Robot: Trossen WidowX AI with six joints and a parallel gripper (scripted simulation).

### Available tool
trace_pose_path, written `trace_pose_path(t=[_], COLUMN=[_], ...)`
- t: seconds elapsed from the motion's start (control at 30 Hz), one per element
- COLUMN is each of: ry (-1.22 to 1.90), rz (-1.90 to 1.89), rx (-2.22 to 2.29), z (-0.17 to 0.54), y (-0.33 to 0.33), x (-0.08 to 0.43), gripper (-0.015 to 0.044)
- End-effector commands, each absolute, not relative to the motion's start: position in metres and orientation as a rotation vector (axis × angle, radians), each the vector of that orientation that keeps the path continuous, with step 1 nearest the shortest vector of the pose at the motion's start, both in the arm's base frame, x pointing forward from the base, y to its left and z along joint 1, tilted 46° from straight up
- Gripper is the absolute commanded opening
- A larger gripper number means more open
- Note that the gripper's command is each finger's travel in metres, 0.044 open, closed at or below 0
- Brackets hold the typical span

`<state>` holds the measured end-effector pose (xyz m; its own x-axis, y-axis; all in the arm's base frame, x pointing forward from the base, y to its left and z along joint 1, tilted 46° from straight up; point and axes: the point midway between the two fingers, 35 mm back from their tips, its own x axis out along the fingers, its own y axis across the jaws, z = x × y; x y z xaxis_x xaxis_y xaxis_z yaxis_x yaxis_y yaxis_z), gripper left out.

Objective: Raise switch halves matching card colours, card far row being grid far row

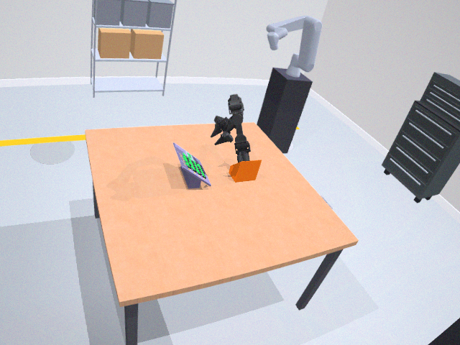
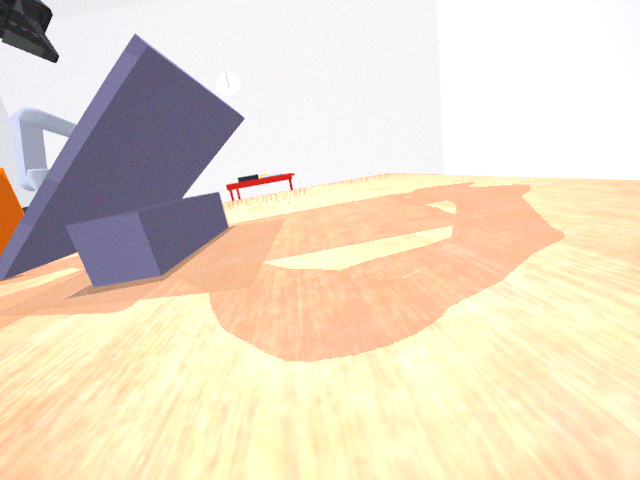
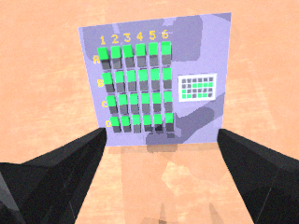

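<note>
The tilted purple panel (image 1: 177, 149) (image 2: 139, 124) (image 3: 212, 56) carries a switch grid (image 1: 193, 164) (image 3: 135, 89), rows A to D and columns 1 to 6. Each switch has a green far half and a dark grey near half; which half is raised is hard to tell. The small white-rimmed card (image 3: 180, 89) is right of the grid. Its far row looks all dark grey; green squares show in the lower rows, too small to read surely. My gripper (image 1: 213, 140) (image 3: 162, 133) is open and empty, above and on the arm's side of the panel. One finger shows in the exterior view.
An orange wedge-shaped block (image 1: 248, 170) (image 2: 7, 211) stands on the wooden table (image 1: 223, 230) (image 2: 361, 413) beside the arm's base. The panel rests on a purple support (image 1: 192, 182) (image 2: 116, 253). The arm's shadow falls across the panel and the table behind it.
</note>
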<state>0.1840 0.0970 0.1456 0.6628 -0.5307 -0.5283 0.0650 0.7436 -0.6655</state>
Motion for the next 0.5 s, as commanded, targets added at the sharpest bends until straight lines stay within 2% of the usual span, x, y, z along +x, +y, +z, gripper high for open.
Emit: trace_pose_path(t=[0.0,0.23,0.37,0.47], ry=[0.783,0.809,0.809,0.809], rz=[-0.365,-0.358,-0.365,-0.366], rx=[-0.659,-0.703,-0.724,-0.727], z=[0.144,0.084,0.063,0.06], y=[0.098,0.13,0.131,0.13], x=[0.186,0.265,0.294,0.298], gripper=[0.0374,0.019,0.0085,0.0006])
